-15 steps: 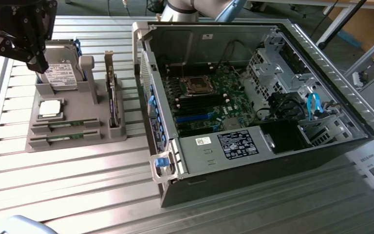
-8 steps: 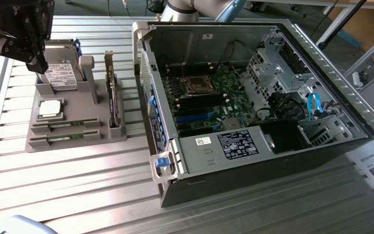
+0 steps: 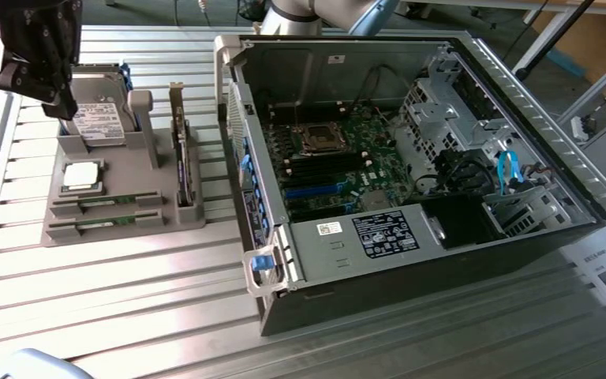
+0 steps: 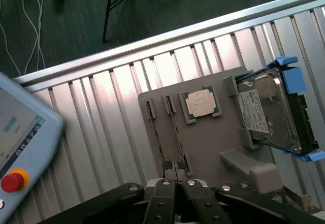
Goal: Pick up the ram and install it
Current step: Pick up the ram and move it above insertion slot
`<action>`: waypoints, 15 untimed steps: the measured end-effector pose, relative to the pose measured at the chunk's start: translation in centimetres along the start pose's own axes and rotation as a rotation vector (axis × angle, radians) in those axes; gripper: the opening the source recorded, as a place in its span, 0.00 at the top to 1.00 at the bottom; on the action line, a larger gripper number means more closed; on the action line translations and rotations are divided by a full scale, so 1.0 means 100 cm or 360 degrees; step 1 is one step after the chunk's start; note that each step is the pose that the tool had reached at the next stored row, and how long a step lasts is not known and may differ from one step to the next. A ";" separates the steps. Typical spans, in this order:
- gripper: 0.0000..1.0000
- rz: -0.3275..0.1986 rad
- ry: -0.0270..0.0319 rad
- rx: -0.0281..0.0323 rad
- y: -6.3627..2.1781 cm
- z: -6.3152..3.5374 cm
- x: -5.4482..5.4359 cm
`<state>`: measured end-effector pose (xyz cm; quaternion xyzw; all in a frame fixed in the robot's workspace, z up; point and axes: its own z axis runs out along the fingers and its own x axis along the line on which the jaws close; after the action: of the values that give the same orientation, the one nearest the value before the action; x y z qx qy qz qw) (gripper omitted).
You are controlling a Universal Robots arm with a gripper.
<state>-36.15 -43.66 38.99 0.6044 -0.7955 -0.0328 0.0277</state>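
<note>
Gripper pressed together, holding nothing.
We cannot read the hard drive label; the ram shows edge-on.

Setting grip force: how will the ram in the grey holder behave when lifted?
Likely stiff: the ram is a thin flat board. Probably light, far slimmer than the hard drive. It seems slotted on edge in the grey holder, so pulling it sideways might bind it.
</note>
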 end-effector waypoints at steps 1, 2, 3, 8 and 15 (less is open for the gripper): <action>0.90 -0.0019 0.00016 0.00001 0.0000 0.0000 0.000; 0.90 -0.0036 0.00030 0.00002 0.0000 0.0000 0.000; 0.90 -0.0053 0.00046 0.00002 0.0000 0.0000 0.000; 0.90 -0.0163 0.00140 0.00007 0.0000 0.0000 0.000; 0.90 -0.0297 0.00253 0.00012 0.0000 0.0000 0.000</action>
<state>-36.15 -43.66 38.99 0.6760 -0.7356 -0.0301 0.0306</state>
